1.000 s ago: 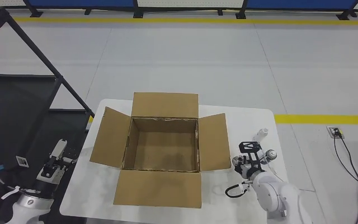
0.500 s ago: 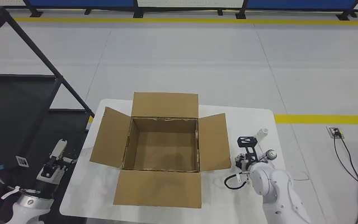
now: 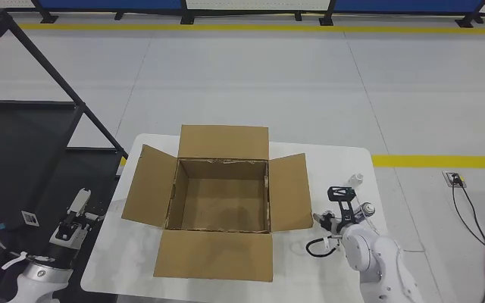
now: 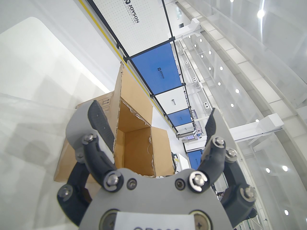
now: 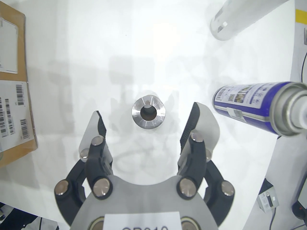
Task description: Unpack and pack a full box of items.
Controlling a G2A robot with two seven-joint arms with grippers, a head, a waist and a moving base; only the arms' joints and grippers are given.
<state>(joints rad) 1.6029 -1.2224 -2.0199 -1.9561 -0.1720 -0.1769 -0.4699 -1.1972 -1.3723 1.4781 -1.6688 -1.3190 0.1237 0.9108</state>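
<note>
An open cardboard box (image 3: 223,201) stands mid-table with all flaps spread and its inside bare. My right gripper (image 5: 147,117) hangs open over the white table to the right of the box, its fingers either side of a small metal cylinder (image 5: 148,115) that stands on end. In the top view this gripper (image 3: 342,198) is near the right flap. A blue spray can (image 5: 251,104) and a white bottle (image 5: 249,8) stand close by. My left gripper (image 4: 153,113) is open and holds nothing, off the table's left side (image 3: 76,208), facing the box (image 4: 136,132).
The white table (image 3: 333,163) ends just beyond the spray can (image 3: 367,210) and the bottle (image 3: 354,180) on the right. The box's right flap (image 5: 14,84) carries labels and lies close to my right gripper. A black frame (image 3: 61,83) stands left of the table.
My right gripper has shifted slightly beside the box's right flap, first away from the front edge, then a little right. The left arm and the box have kept still.
</note>
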